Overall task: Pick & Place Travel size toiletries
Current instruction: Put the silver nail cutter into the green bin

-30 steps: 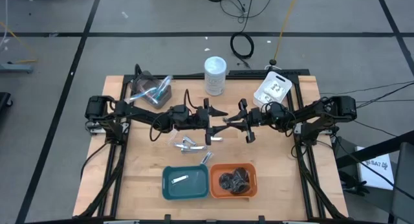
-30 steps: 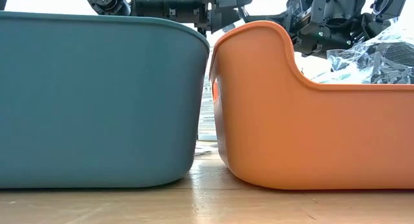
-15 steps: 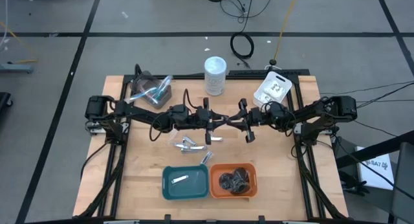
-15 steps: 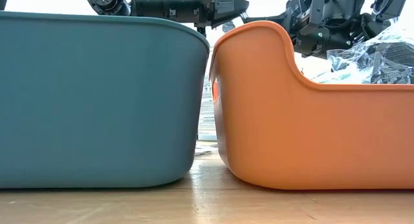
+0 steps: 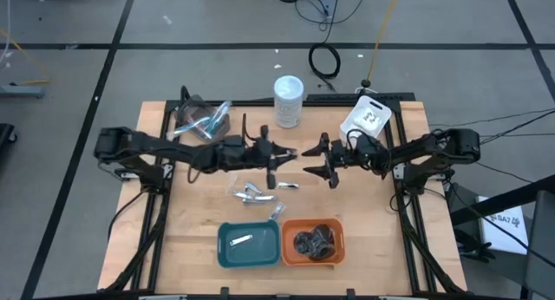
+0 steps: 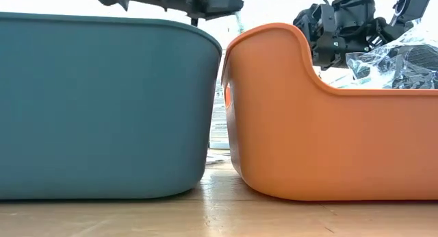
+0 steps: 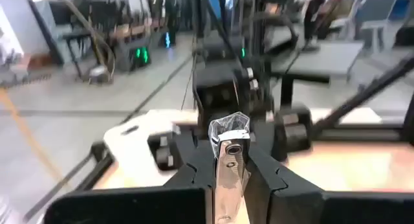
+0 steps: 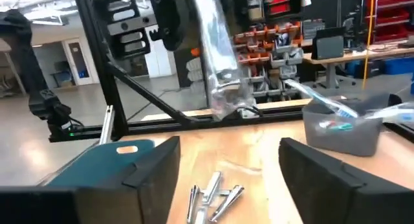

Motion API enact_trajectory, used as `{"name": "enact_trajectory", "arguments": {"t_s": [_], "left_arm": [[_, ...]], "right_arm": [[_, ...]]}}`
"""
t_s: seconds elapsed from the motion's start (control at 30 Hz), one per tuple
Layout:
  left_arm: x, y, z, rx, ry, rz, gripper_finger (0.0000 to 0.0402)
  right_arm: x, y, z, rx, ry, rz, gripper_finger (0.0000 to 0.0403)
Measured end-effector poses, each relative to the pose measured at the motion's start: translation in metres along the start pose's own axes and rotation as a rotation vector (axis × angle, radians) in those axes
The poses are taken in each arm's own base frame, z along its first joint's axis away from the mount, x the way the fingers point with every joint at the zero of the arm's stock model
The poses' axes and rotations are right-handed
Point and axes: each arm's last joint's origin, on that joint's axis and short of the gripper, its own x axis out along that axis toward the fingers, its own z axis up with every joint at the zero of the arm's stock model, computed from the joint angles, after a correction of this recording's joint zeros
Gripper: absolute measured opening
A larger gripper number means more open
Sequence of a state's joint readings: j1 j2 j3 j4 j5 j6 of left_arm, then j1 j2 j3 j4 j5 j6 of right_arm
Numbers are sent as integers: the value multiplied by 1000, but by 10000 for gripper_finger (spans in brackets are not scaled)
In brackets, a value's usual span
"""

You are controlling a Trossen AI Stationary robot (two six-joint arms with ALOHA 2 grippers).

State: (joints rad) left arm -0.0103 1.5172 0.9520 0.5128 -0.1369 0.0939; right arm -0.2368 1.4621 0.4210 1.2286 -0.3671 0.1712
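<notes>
My left hand [image 5: 279, 155] is clamped on 1 wrapped silver nail clipper; my right hand [image 5: 317, 159] hangs apart nearby.

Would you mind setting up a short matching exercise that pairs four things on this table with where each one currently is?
Things:
1. wrapped silver nail clipper
2. dark round bundles
3. white-lidded jar
4. loose silver nail clippers

Places:
A. in the orange tray
B. clamped in the left gripper
C. lying on the bare wood mid-table
D. standing at the table's far edge

Pairs: 1-B, 2-A, 3-D, 4-C
</notes>
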Motion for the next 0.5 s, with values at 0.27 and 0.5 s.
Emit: {"name": "enact_trajectory", "arguments": {"t_s": [0.27, 0.5], "left_arm": [[-51, -40, 10, -155, 298, -238, 29], [-70, -100, -27, -325, 700, -480, 29]], "right_arm": [[-15, -5, 13, -8, 95, -66, 277], [-22, -5, 18, -4, 130, -83, 269]]}}
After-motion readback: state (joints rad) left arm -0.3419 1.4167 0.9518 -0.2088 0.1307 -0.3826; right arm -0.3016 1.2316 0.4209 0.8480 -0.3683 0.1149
